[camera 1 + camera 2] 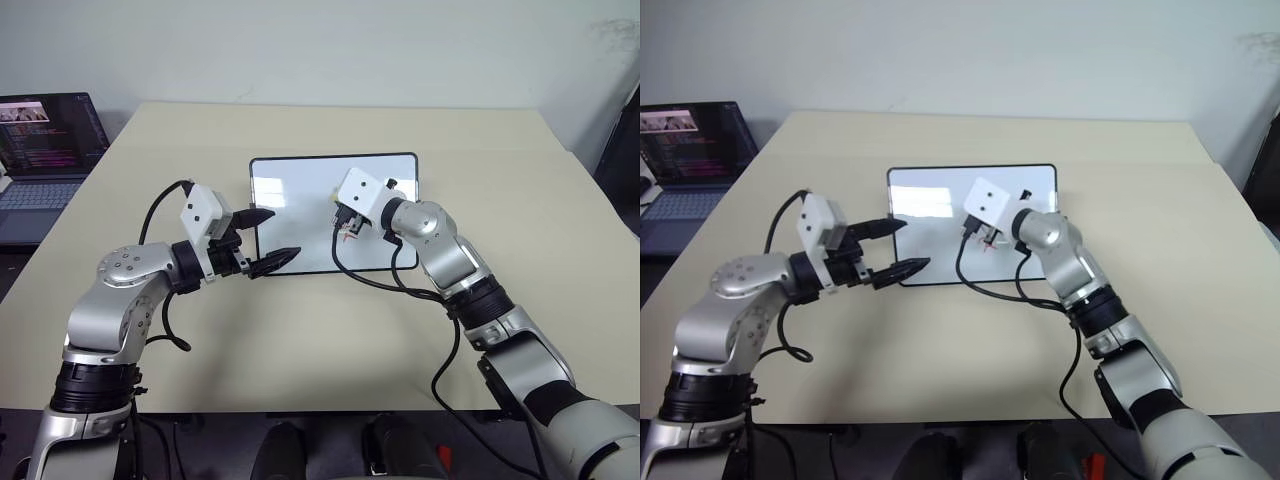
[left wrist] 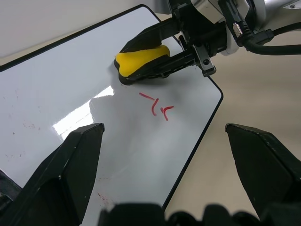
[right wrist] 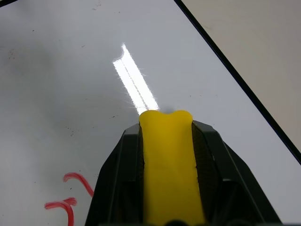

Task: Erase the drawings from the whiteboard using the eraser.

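The whiteboard (image 1: 300, 190) lies flat in the middle of the table. The drawings (image 2: 157, 106) are a few thin red strokes near the board's middle. The yellow eraser (image 2: 141, 59), with its dark underside facing the board, is clamped between the black fingers of my right gripper (image 3: 167, 128), which is shut on it. It sits low over the board just beside the red marks (image 3: 70, 195); I cannot tell whether it touches. My left gripper (image 1: 285, 233) is open and empty, hovering over the board's near left corner.
The beige table (image 1: 500, 160) has free room on all sides of the board. An open laptop (image 1: 45, 150) stands beyond the table's far left edge. Black cables (image 1: 370, 275) hang from my right wrist over the board's near edge.
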You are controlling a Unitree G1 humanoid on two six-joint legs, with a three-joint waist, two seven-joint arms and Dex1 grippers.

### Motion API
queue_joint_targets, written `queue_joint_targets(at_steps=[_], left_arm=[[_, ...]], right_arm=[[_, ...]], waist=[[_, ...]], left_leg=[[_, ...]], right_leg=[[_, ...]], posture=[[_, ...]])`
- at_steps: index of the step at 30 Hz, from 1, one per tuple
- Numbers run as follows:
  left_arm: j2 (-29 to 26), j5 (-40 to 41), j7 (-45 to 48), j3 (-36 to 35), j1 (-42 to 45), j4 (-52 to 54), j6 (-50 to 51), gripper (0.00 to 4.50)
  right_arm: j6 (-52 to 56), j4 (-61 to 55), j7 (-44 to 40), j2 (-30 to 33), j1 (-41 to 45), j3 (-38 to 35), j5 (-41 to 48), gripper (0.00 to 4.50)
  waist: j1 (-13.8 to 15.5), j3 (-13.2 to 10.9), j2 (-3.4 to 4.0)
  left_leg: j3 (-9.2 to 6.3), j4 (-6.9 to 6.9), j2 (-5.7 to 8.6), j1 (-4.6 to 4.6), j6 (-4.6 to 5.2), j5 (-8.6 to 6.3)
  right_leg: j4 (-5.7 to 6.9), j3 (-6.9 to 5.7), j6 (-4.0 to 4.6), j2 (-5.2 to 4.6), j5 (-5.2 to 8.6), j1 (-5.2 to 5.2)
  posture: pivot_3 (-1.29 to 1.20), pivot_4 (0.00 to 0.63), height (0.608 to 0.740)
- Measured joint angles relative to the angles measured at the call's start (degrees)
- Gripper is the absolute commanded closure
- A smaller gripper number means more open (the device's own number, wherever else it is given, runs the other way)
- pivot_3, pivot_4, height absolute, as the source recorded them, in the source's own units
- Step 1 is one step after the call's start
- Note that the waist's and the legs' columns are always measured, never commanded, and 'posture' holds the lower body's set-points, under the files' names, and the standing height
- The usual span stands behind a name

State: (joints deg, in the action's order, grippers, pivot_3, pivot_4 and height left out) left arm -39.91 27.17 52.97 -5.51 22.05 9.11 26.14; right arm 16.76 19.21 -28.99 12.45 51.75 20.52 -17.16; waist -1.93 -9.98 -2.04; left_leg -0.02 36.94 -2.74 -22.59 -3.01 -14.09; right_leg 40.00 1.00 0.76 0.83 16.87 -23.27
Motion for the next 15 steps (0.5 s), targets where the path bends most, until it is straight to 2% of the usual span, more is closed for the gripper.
queue_joint_targets(at_steps=[8,15], left_arm=[[-0.01,0.00,0.12,0.00,0.00,0.00,-0.12,0.00],[-0.01,0.00,0.12,0.00,0.00,0.01,-0.12,0.00]], right_arm=[[-2.55,3.84,8.02,-0.89,2.54,-3.69,0.36,3.40],[-1.76,2.07,3.13,0.26,1.40,-2.26,0.37,3.40]], waist=[[0.06,-0.01,0.01],[0.07,0.00,0.00]], left_leg=[[-0.01,-0.01,-0.02,-0.14,-0.01,0.00],[0.00,-0.04,-0.02,-0.11,0.00,-0.01]], right_leg=[[-0.06,0.00,0.00,-0.02,0.00,-0.06],[-0.08,0.01,0.00,-0.02,0.00,-0.05]], posture=[[0.00,0.150,0.740],[0.00,0.150,0.740]])
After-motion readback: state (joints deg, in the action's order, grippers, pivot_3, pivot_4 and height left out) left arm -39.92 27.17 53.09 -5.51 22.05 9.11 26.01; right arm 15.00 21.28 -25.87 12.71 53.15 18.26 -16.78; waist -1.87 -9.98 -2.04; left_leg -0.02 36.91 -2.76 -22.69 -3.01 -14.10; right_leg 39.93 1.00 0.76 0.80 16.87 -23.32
